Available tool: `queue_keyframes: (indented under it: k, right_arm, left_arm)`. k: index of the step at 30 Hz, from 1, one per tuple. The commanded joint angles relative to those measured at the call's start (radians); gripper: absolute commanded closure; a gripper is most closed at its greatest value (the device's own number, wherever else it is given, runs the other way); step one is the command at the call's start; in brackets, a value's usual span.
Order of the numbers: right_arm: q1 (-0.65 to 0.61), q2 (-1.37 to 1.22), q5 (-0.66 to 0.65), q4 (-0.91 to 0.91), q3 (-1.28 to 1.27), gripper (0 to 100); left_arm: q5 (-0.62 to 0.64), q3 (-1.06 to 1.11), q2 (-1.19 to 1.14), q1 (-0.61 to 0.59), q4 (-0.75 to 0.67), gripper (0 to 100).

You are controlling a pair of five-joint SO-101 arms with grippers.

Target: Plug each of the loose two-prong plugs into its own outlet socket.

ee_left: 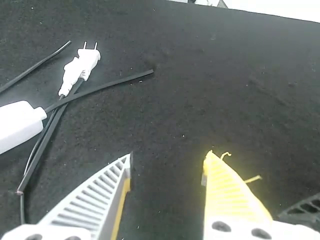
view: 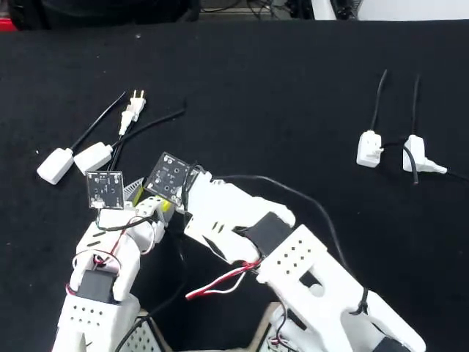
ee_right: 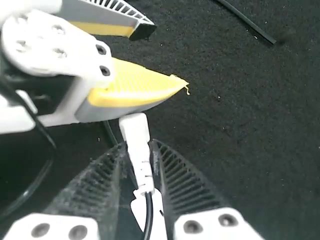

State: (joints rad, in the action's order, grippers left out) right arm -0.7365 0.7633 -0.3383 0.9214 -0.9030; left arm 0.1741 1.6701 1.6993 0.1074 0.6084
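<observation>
The right claw is squeezed tight on a white plug. The plug sits between the claw's two black fingers. A thin black cord runs back from it. This plug is held low over the black table, just beside the yellow finger of the left claw.

The left claw is partly open and holds nothing. Bare table shows between its yellow finger and its grey one.

A loose plug lies flat on the table, out in front of the left claw and well apart from it. Its two prongs point away from the arms. It rests on top of some black wires.

A white socket lies near the loose plug, on the left side of the table. The other socket lies just beside it, farther left.

Far off on the right side lie two more white pieces with black cords. They are well apart from both arms. They may be plugs or sockets, but they look too small to tell.
</observation>
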Motion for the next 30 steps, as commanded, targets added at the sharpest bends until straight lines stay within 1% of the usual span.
queue_keyframes:
  k: [1,7,9,12,14,17,20,22,27,30]
  right_arm:
    - [-0.005,0.044,0.025,-0.014,0.102,98.8]
    - [-0.003,0.044,0.023,0.000,0.064,98.8]
    - [-0.002,0.044,0.023,0.002,0.038,98.8]
    - [0.031,0.042,0.031,0.025,0.004,98.8]
    - [0.084,0.042,0.032,0.044,-0.010,98.8]
    - [0.180,0.022,0.034,0.075,-0.015,98.8]
    - [0.275,-0.054,0.110,0.115,0.056,98.8]
    - [0.304,-0.139,0.161,0.184,0.162,98.8]
    - [0.307,-0.392,0.261,0.522,0.518,98.8]
    - [0.307,-0.538,0.308,0.687,0.700,98.8]
  left_arm:
    - [-0.006,0.001,-0.005,0.008,0.008,76]
    - [-0.009,-0.005,-0.005,0.002,0.000,76]
    - [-0.006,-0.030,-0.005,-0.016,0.006,76]
    - [-0.003,-0.067,-0.005,-0.101,0.006,76]
    - [0.006,-0.087,-0.005,-0.176,0.006,76]
    - [0.063,-0.102,-0.005,-0.277,0.008,76]
    - [0.075,-0.091,-0.005,-0.338,0.008,76]
    - [0.074,-0.059,-0.005,-0.349,0.008,76]
    - [0.078,0.001,-0.005,-0.346,0.008,77]
    - [0.080,0.004,-0.005,-0.344,0.008,77]
